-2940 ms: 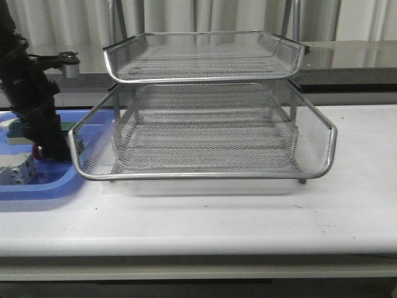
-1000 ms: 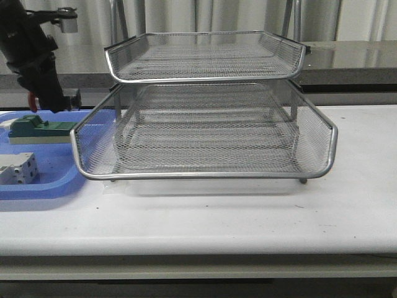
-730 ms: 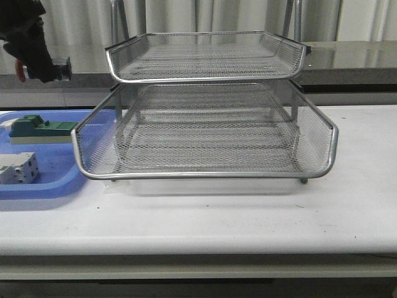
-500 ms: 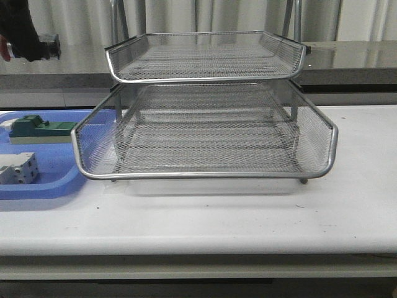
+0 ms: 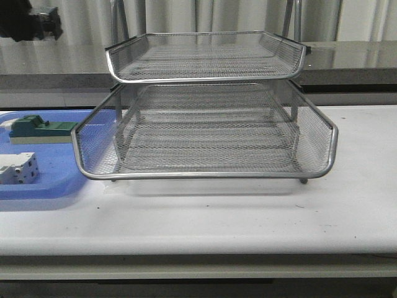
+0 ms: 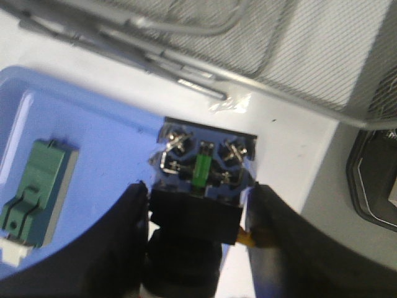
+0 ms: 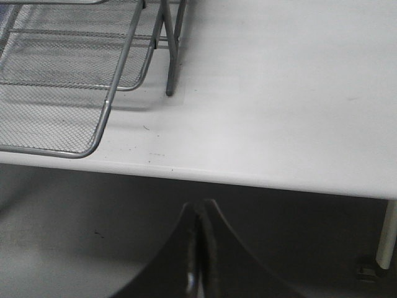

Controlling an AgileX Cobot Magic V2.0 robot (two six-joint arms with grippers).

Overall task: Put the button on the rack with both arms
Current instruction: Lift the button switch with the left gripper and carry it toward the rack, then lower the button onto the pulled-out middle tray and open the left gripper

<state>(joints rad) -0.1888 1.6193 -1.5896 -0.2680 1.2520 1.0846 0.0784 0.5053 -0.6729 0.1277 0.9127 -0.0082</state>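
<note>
My left gripper is high in the front view's top left corner, above the blue tray, left of the rack's top tier. It is shut on the button: the fingers clamp its black body, and the screw terminals with a green bit point away from the wrist. The red cap is hidden. The button's terminal end shows in the front view. The silver wire-mesh rack stands mid-table and shows in the left wrist view and right wrist view. My right gripper is shut and empty, off the table's front edge.
A flat blue tray lies left of the rack, with a green-and-beige block and a white terminal block in it. The tray and green block show under the left wrist. White tabletop lies right of the rack.
My left gripper has lifted the button out of the blue tray and risen up and left to the top corner. The rack and tray blocks have not moved.
</note>
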